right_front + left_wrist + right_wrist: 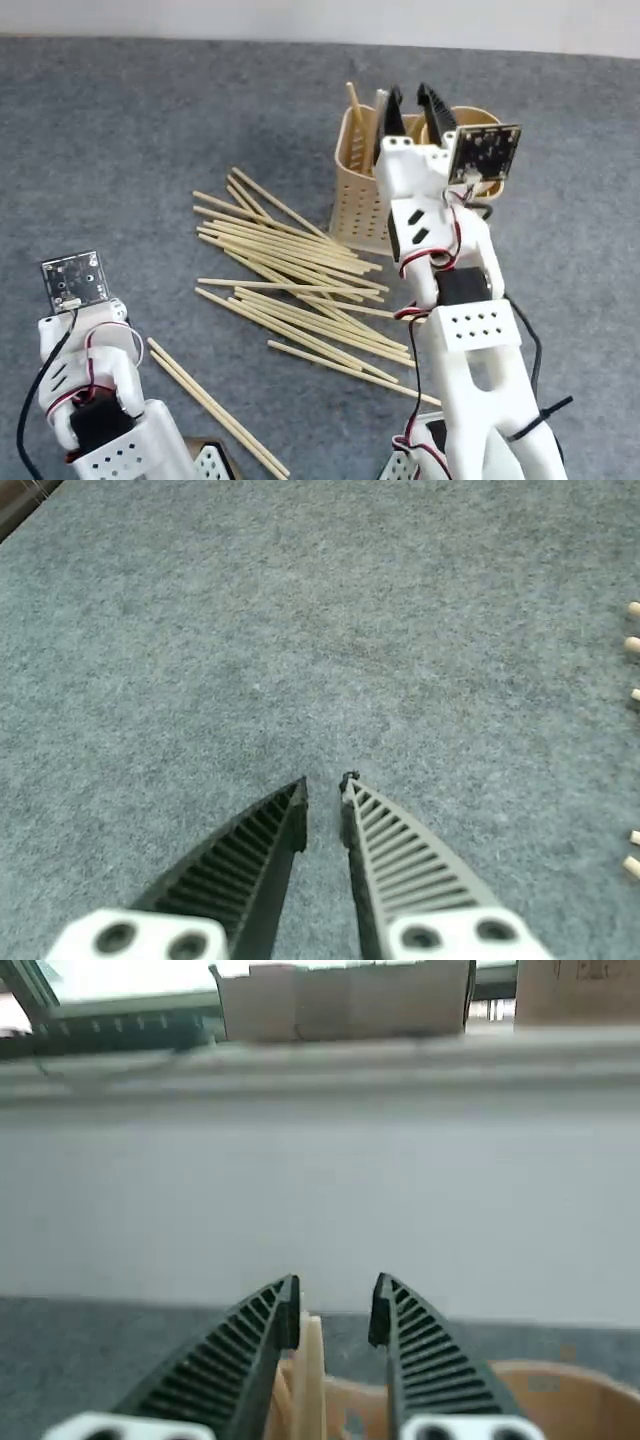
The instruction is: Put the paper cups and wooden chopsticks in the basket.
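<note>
A beige perforated basket [355, 200] stands at the back of the grey carpet with a wooden chopstick [354, 105] upright in it. My right gripper [415, 108] hangs open just above the basket's rim, empty. In the right wrist view that gripper [335, 1310] has chopstick tips [312, 1360] below its gap. A tan rim shows behind the wrist's camera board; I cannot tell if it is part of the basket. Several loose chopsticks [300, 280] lie fanned out in front of the basket. My left gripper [324, 780] is over bare carpet, its tips a narrow slit apart, holding nothing.
Two more chopsticks [210, 405] lie diagonally near the left arm's base at the front left. Chopstick ends [633, 625] show at the edge of the left wrist view. The carpet's left and far-left parts are bare. A pale wall [320, 1190] rises behind the table.
</note>
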Controlling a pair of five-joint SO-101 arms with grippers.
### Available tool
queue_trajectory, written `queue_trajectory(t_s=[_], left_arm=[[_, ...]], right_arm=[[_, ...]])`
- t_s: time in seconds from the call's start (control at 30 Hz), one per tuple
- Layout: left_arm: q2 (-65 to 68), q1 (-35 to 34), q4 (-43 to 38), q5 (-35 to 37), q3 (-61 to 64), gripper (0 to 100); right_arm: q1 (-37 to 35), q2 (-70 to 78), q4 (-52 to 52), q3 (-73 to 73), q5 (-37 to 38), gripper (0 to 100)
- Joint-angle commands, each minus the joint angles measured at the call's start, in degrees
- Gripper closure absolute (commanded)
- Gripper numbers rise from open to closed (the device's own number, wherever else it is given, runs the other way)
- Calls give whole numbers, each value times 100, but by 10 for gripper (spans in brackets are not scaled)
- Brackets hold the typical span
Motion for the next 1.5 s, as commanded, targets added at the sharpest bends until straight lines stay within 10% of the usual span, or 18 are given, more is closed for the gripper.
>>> queue_trajectory(t_s=[0.0, 0.57, 1.47], left_arm=[[-48, -22, -105, 35, -31, 919], [-48, -57, -114, 44, -48, 919], [-48, -1367, -563, 949, -101, 919]], right_arm=[[-382, -954, 769, -110, -35, 872], [-3011, -2967, 4629, 189, -53, 872], [-6369, -198, 3635, 1763, -879, 868]])
